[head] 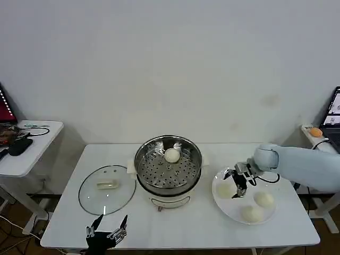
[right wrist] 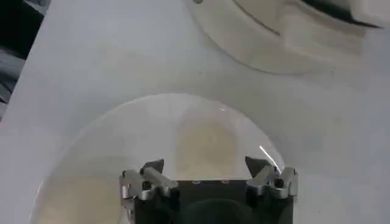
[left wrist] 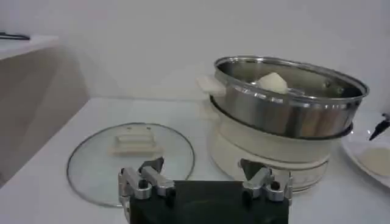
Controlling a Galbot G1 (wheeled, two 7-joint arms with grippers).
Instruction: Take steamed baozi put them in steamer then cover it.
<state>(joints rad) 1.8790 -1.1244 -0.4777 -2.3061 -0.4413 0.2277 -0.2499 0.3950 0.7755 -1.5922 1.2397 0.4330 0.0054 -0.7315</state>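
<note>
One baozi (head: 171, 155) is seen lying in the steamer (head: 168, 162) at mid-bench, toward its far side, so room is left on the perforated floor for the others. Three more are kept on a plate (head: 243, 197) to the steamer's right; the leftmost of them (head: 225, 189) sits directly under the right hand (head: 240, 186). That hand is held spread open just above the bun, its fingers (right wrist: 270, 177) set wide to either side, judged to be a line-up for the next pick; nothing is gripped.

The cover (head: 107, 189) is laid flat on the bench (head: 276, 228) to the steamer's left, handle up, kept out of the way until loading is finished. The left hand (head: 108, 232) is parked open and empty at the bench's near edge, just beside the cover, presumably so that the lid can be lifted from that side. The task is judged about a quarter done.
</note>
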